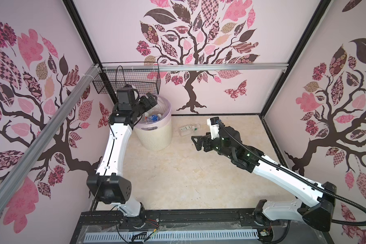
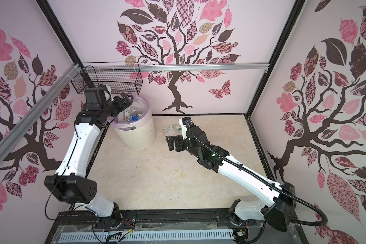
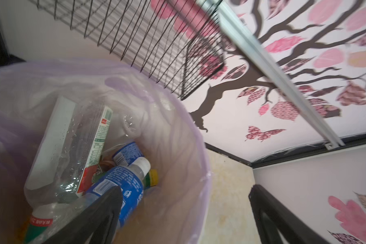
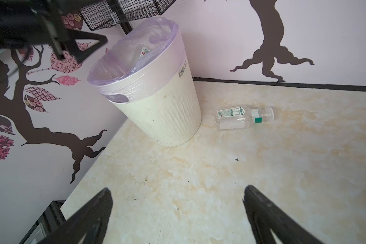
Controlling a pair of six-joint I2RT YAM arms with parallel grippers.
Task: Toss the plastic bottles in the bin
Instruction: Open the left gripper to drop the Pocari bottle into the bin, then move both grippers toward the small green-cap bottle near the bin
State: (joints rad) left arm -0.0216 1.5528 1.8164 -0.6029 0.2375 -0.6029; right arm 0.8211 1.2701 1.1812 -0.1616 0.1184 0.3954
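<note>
the left gripper (image 1: 150, 101) is seen with its jaws spread wide and nothing between them, and it is held above the open mouth of the bin (image 1: 154, 137). directly beneath its fingers (image 3: 106, 211), inside the lilac bag (image 3: 178, 126), several plastic bottles (image 3: 97, 169) are piled. a clear square bottle (image 3: 70, 147) with a red and green label is leaned against the liner. a blue-labelled bottle (image 3: 123, 186) with a white cap is found just under one fingertip. beyond the gripper, higher up, a black wire basket (image 1: 133, 82) is hung on the wall rail.

the right gripper (image 1: 198, 143) is likewise opened and empty, and is held over the marbled tabletop (image 4: 199, 179). ahead of its fingers (image 4: 93, 211), one clear bottle (image 4: 241, 117) with a green band is laid on its side, apart from the jaws and near the bin's base. the bin itself is stood upright ahead of this gripper and off to one side.
</note>
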